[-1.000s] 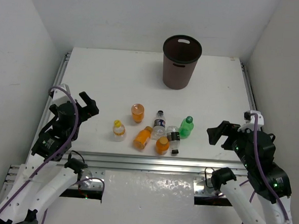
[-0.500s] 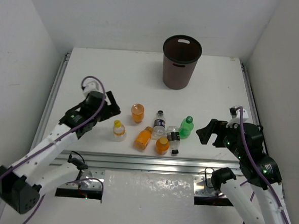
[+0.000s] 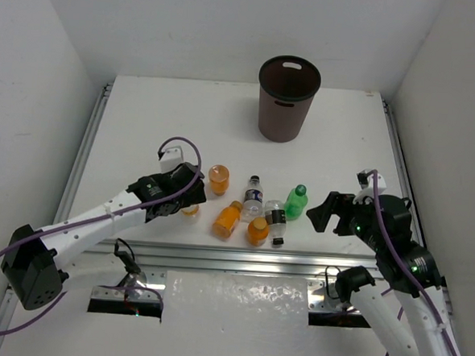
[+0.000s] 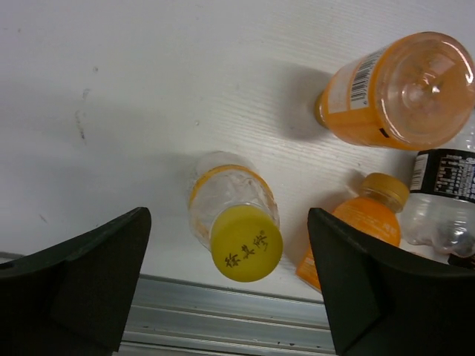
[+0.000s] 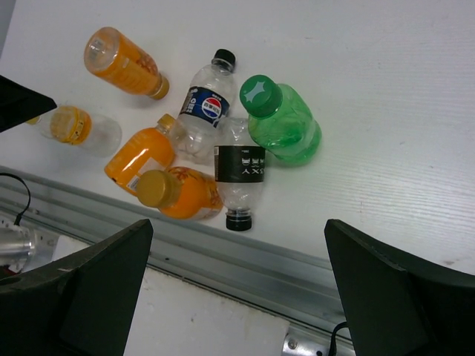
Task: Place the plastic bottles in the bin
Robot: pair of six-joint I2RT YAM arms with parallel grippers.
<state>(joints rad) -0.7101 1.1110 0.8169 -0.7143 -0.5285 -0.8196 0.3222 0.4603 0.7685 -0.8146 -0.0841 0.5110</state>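
Seven small bottles sit near the table's front edge. The clear bottle with the yellow cap [image 4: 246, 242] stands upright, and my left gripper [image 4: 228, 222] is open above it, one finger on each side, not touching. In the top view the left gripper [image 3: 190, 193] hides most of it. Beside it are three orange bottles [image 3: 219, 179] [image 3: 227, 219] [image 3: 258, 231], two clear dark-capped ones [image 3: 253, 197] [image 3: 276, 221] and a green one [image 3: 296, 202]. My right gripper [image 3: 326, 214] is open and empty, right of the green bottle [image 5: 282, 119]. The dark brown bin [image 3: 288, 96] stands at the back.
A metal rail [image 3: 240, 259] runs along the table's front edge, just below the bottles. White walls close in the left, right and back sides. Bare white table [image 3: 160, 125] lies between the bottles and the bin.
My left arm has swung right from the table's left side to above the yellow-capped bottle. My right gripper has moved a little left toward the bottles. No bottle has moved.
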